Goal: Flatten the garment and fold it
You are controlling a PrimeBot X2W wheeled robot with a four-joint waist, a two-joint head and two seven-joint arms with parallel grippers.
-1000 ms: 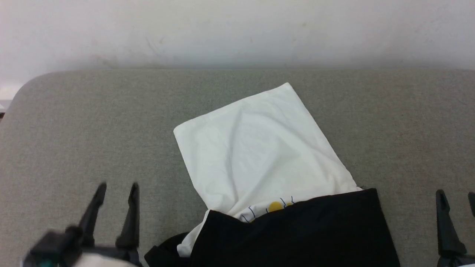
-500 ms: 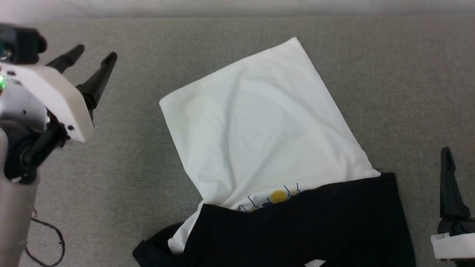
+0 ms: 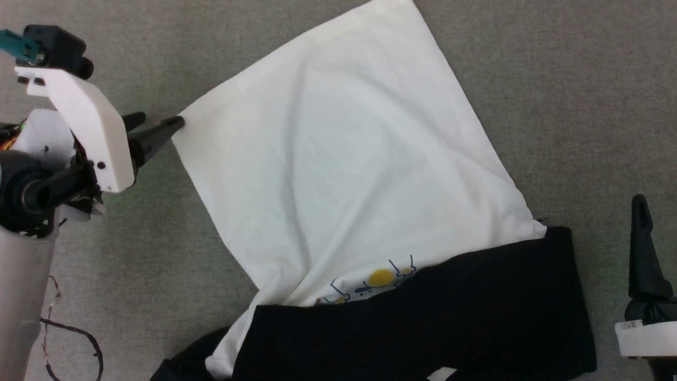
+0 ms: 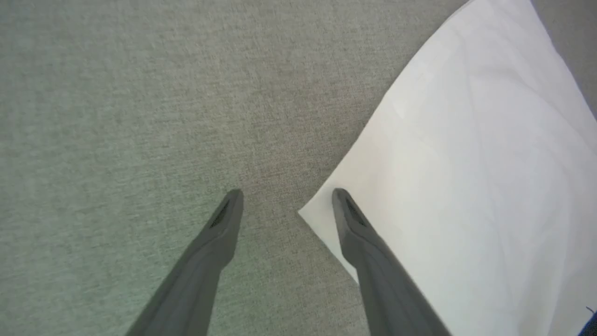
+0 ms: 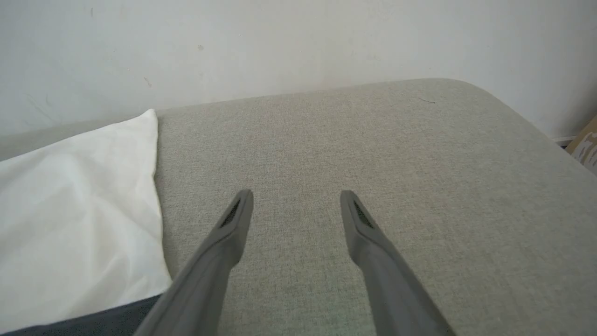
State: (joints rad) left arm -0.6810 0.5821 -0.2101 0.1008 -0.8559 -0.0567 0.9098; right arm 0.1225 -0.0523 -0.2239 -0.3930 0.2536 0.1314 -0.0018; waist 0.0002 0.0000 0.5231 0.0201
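Note:
The garment lies on the grey padded surface, its white part (image 3: 338,159) spread as a slanted rectangle. Its black part (image 3: 423,328) is bunched across the near edge, and a yellow-and-blue print (image 3: 378,279) peeks out between the two. My left gripper (image 3: 158,123) is at the left, open, with its fingers pointing at the white part's left corner (image 3: 182,119). In the left wrist view that corner (image 4: 303,215) sits between the tips of my left gripper (image 4: 287,196); one finger (image 4: 354,224) overlaps the white edge. My right gripper (image 5: 296,196) hangs open over bare surface, right of the garment (image 5: 79,210).
The grey padded surface (image 3: 582,106) extends all around the garment. It ends at a pale wall (image 5: 280,42) and a rounded far corner (image 5: 466,88). A thin dark cable (image 3: 74,338) loops beside my left forearm. One finger (image 3: 642,243) of the right gripper stands at the lower right.
The head camera has tilted down, so the whole picture shifted. My left arm came down from the lower left and swung its open fingers to the white corner. The right gripper stayed open and moved lower.

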